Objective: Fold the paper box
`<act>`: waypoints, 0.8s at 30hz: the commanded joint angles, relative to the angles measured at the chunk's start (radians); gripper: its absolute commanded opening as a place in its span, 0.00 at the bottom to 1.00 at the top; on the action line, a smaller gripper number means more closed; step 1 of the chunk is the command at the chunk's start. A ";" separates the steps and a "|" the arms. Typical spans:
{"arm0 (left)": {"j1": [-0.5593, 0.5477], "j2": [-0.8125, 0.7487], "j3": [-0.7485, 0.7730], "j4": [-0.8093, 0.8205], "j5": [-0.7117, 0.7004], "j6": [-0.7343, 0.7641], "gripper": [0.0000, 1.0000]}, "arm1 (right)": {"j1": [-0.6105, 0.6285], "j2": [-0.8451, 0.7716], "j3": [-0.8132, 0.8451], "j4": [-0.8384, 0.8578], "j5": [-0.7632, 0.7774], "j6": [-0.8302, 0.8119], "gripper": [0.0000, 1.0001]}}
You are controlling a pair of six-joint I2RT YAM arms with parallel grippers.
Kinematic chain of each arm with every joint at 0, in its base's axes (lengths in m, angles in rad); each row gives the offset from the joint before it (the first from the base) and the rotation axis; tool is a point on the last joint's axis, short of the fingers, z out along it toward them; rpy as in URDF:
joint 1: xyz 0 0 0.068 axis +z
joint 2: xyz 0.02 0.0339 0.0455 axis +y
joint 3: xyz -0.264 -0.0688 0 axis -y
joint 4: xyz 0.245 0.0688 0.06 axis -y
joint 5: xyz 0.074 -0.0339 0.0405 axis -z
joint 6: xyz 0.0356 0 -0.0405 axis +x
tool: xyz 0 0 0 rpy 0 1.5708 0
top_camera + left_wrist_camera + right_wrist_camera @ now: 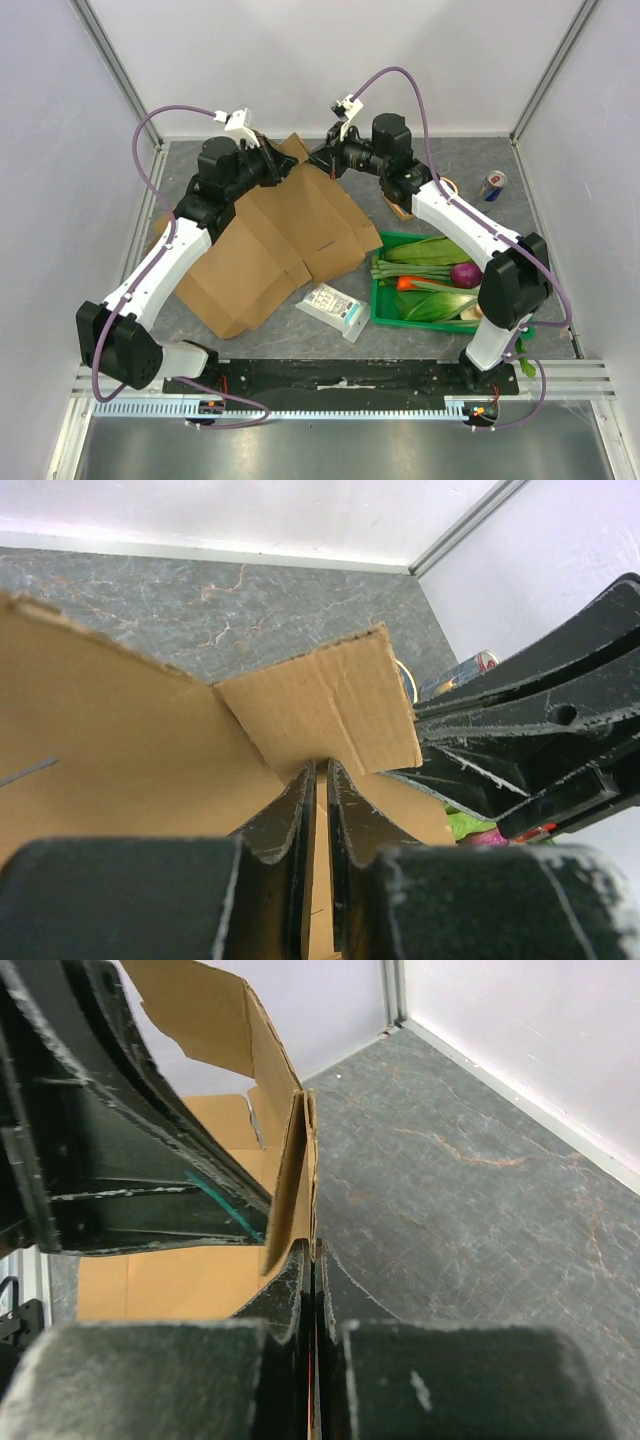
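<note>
The paper box [290,240] is a large brown cardboard sheet lying partly folded in the middle of the table, its far flaps raised. My left gripper [282,164] is at the box's far edge, shut on an upright cardboard panel; the left wrist view shows the cardboard edge pinched in that gripper [321,780]. My right gripper [318,160] faces it from the right, shut on a thin raised flap [285,1160] at its tip [313,1250]. The two grippers stand close together, the right one's fingers [540,740] beside the flap [330,695].
A green crate [376,300] of vegetables sits right of the box. A white-and-blue packet [335,308] lies at the box's near corner. A drink can [492,185] lies at the far right. Walls enclose the table at the back and both sides.
</note>
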 commanded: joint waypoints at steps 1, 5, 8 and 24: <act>0.000 0.025 0.035 0.060 -0.032 -0.019 0.15 | 0.014 -0.032 0.003 0.137 -0.104 0.018 0.00; -0.001 0.074 0.099 0.046 -0.029 0.016 0.15 | 0.020 -0.057 -0.038 0.185 -0.162 0.018 0.00; -0.001 0.056 0.121 -0.012 -0.048 0.059 0.17 | -0.001 -0.068 -0.053 0.171 -0.114 0.030 0.00; 0.339 -0.412 -0.255 -0.238 -0.343 0.043 0.55 | -0.104 -0.077 -0.063 0.118 -0.245 0.001 0.00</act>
